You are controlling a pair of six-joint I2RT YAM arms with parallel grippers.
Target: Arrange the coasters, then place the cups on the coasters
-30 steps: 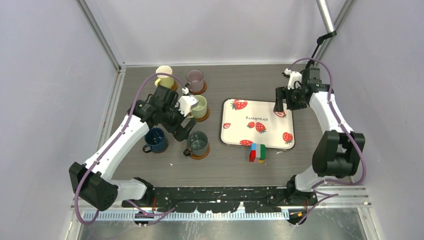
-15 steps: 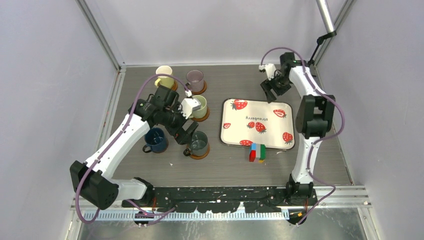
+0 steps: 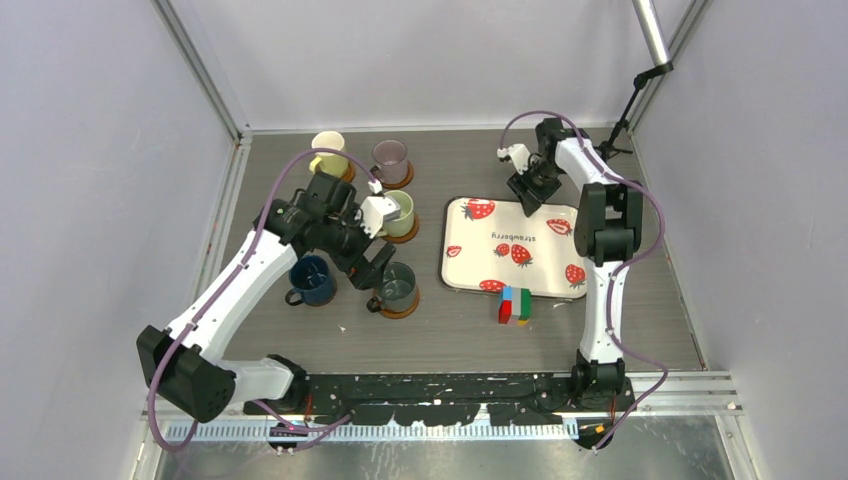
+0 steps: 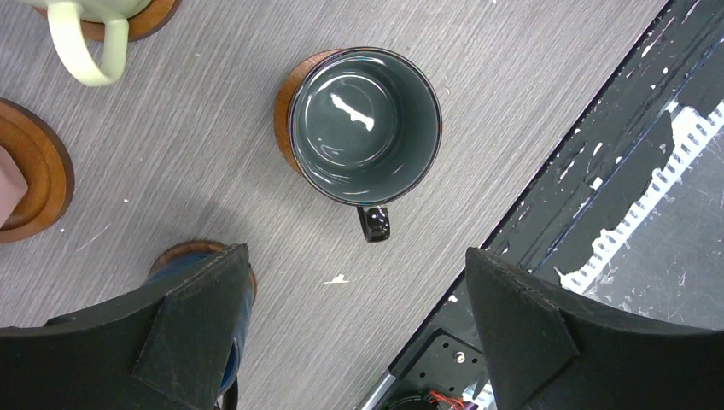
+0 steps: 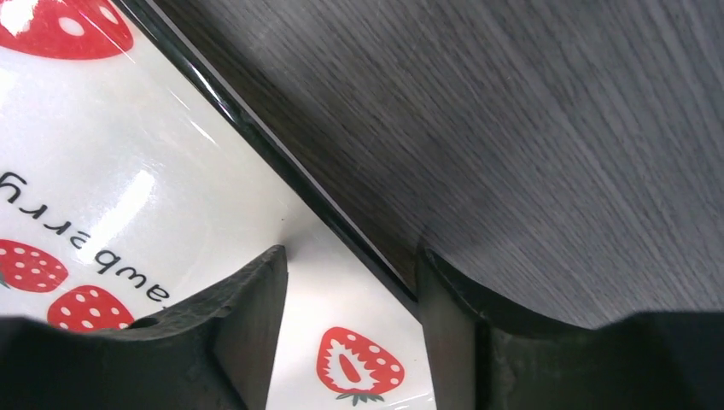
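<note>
Pink cup (image 4: 8, 184) cut off; blue cup (image 4: 239, 325) half-hidden.

Both the left arm (image 3: 235, 290) and right arm (image 3: 598, 310) have white link shells, black joint housings and mauve cables (image 3: 283, 183) looping alongside. The left gripper (image 4: 356, 252) and right gripper (image 5: 352, 256) carry matte black, wedge-shaped fingers.

My right arm (image 3: 600, 215) has swung left from the far right corner and folded up tall, and now my right gripper (image 3: 524, 195) sits astride the far rim of the strawberry tray (image 3: 475, 240), jaws narrowing.
</note>
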